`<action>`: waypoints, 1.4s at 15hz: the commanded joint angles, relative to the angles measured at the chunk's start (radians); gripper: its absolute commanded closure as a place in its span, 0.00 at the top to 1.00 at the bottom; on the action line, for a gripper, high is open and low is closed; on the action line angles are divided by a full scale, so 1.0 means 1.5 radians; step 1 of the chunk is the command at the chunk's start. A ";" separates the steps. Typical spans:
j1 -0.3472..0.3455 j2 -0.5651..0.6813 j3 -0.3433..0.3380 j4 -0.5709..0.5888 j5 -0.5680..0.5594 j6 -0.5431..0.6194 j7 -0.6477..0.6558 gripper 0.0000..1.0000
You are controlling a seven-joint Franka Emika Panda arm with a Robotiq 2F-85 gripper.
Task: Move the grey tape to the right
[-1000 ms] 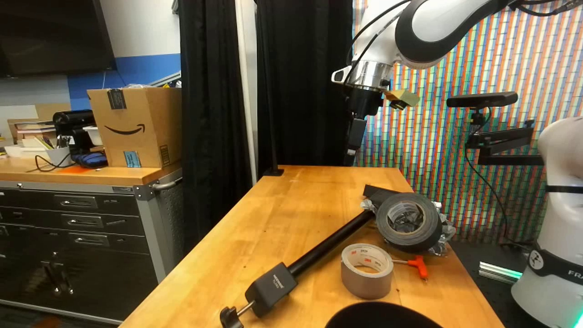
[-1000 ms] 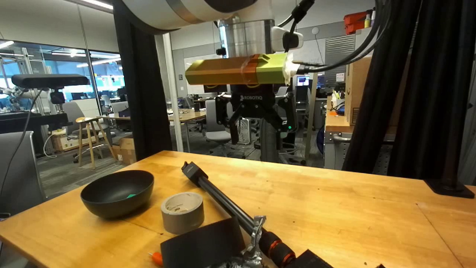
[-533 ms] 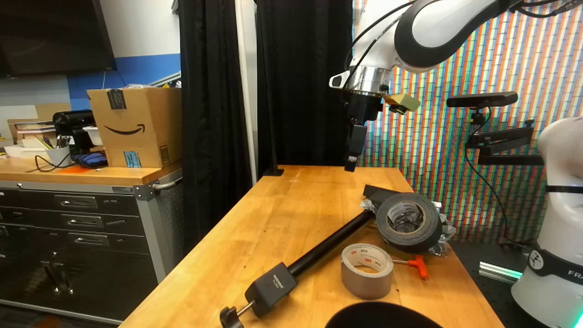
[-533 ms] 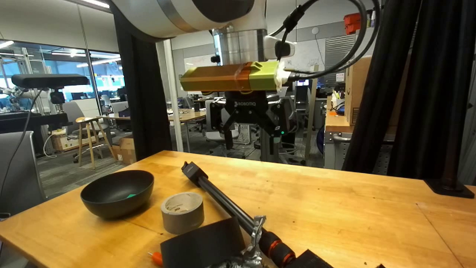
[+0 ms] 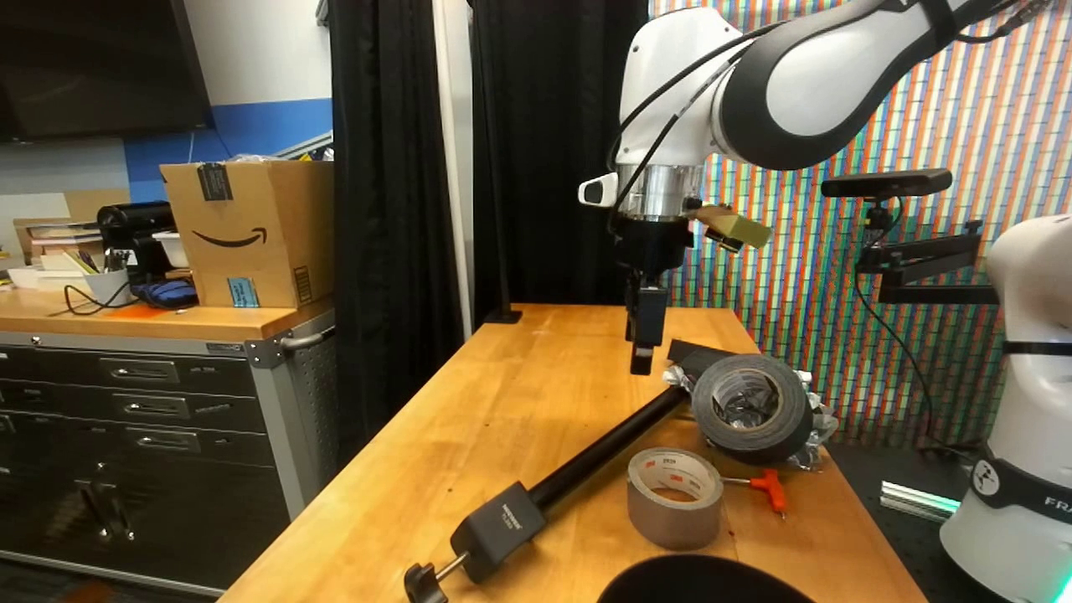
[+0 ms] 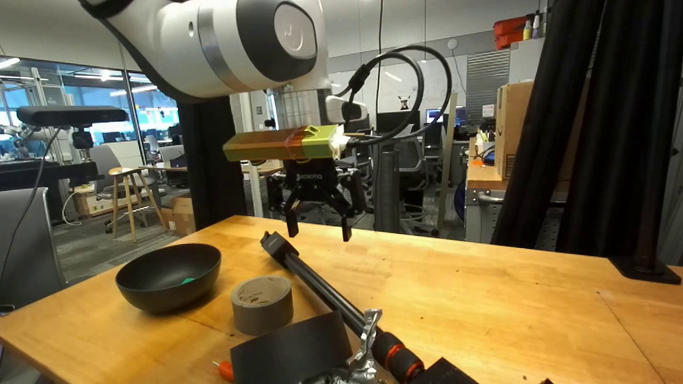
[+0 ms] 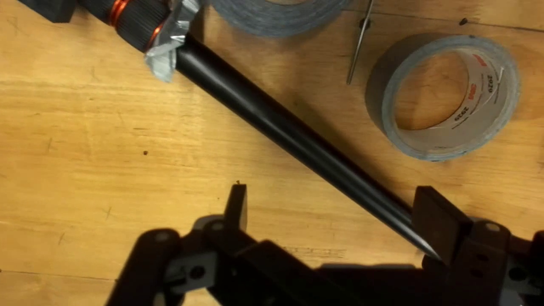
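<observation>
The grey tape [image 5: 674, 517] is a thick roll with a pale inner core, lying flat on the wooden table. It also shows in an exterior view [image 6: 263, 316] and at the upper right of the wrist view [image 7: 452, 139]. My gripper [image 5: 641, 362] is open and empty, above the table and apart from the tape. In an exterior view the gripper [image 6: 320, 231] hangs above and to the right of the tape, over the far part of the black bar. In the wrist view the open fingers [image 7: 332, 189] lie below and left of the tape.
The long black bar [image 5: 610, 444] lies diagonally beside the tape. A bulky dark tape roll [image 5: 777, 435] with crumpled silver foil [image 6: 367, 344] lies near the bar's end. A red-handled tool [image 5: 771, 491] lies close to the grey tape. A black bowl [image 6: 168, 290] stands on its other side.
My gripper has moved down towards the table, and leftward in one exterior view. Its fingers stay open. The tape and the other objects have not moved.
</observation>
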 commanded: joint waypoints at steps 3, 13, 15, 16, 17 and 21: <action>0.023 0.048 0.043 0.019 -0.012 0.006 0.075 1.00; 0.028 -0.017 -0.037 -0.080 0.092 0.024 -0.066 1.00; 0.020 -0.022 -0.027 -0.083 0.059 0.005 -0.034 1.00; 0.018 -0.022 -0.021 -0.085 0.046 0.006 -0.025 1.00; 0.016 -0.027 -0.009 -0.087 0.025 0.000 -0.007 1.00; 0.021 -0.039 0.019 -0.093 -0.021 -0.018 0.033 1.00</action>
